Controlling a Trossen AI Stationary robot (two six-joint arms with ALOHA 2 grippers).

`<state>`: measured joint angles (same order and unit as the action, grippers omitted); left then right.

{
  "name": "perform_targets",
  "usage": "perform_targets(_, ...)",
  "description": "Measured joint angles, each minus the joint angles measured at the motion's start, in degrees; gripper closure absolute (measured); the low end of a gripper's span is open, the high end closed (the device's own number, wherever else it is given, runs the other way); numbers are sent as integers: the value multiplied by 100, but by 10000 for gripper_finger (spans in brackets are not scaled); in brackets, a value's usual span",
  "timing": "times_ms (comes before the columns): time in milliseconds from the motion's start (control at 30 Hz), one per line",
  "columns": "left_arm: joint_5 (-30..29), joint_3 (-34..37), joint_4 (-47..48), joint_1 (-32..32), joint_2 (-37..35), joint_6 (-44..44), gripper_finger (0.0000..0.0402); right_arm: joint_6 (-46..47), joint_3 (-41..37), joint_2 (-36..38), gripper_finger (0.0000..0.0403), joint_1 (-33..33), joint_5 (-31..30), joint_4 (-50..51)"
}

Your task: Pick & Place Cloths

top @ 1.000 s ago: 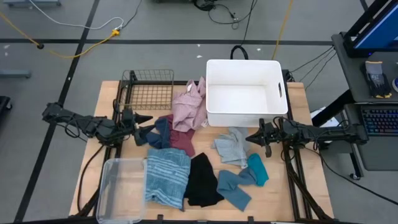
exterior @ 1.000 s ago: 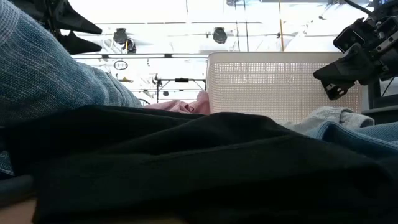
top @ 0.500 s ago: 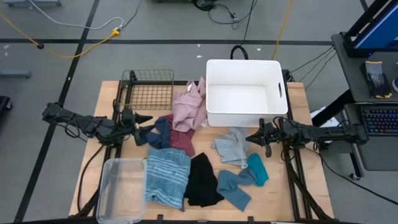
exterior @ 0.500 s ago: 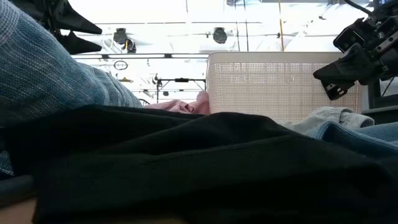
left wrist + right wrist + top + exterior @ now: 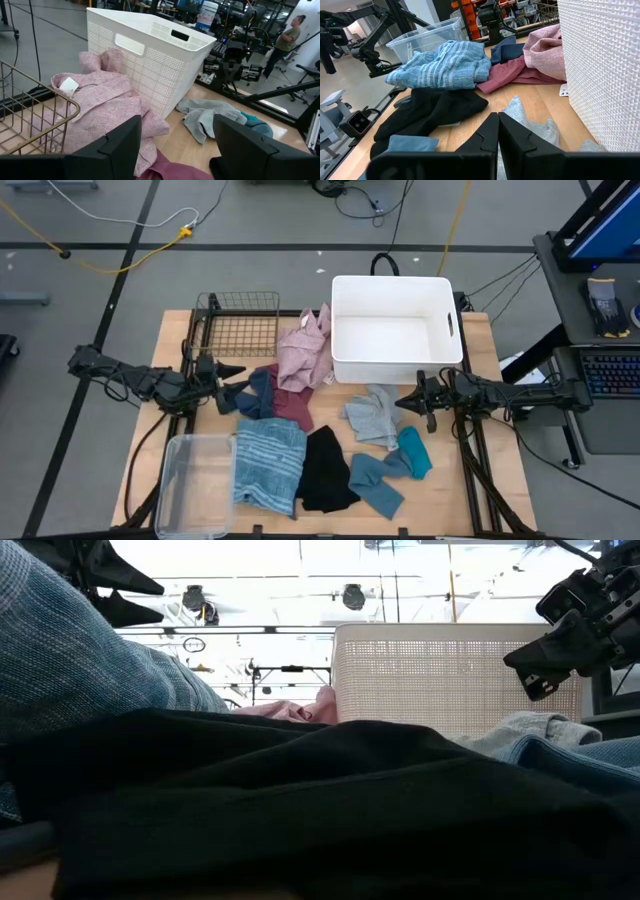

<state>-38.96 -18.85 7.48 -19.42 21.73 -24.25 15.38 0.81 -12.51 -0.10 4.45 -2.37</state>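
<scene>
Several cloths lie spread on the wooden table: pink leaning against the white bin, navy, maroon, grey, teal, blue, black and blue-striped. My left gripper hovers open at the table's left, just beside the navy cloth, with the pink cloth ahead of it. My right gripper is shut at the table's right, above the grey cloth's edge, holding nothing.
A wire basket stands at the far left. A clear plastic tub sits at the near left, with the striped cloth lying just beside it. Bare wood shows at the near right corner. A person stands far off in the room.
</scene>
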Motion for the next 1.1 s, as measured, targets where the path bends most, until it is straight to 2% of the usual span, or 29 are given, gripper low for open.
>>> perform_targets(533, 1, -1, 0, 2, -1, 0, 151, -2, 1, 1, 399, 0, -10, -87)
perform_targets(733, -15, 0, -35, 0, -2, 600, 151, -1, 1, 1, 399, -2, 9, -687)
perform_targets(933, -13, -2, -29, 2, -2, 711, 151, 2, 0, 1, 399, -2, 11, -1217)
perform_targets(1100, -13, 0, 8, 1, -1, 763, 151, 64, -1, 1, 399, -2, 121, -1285)
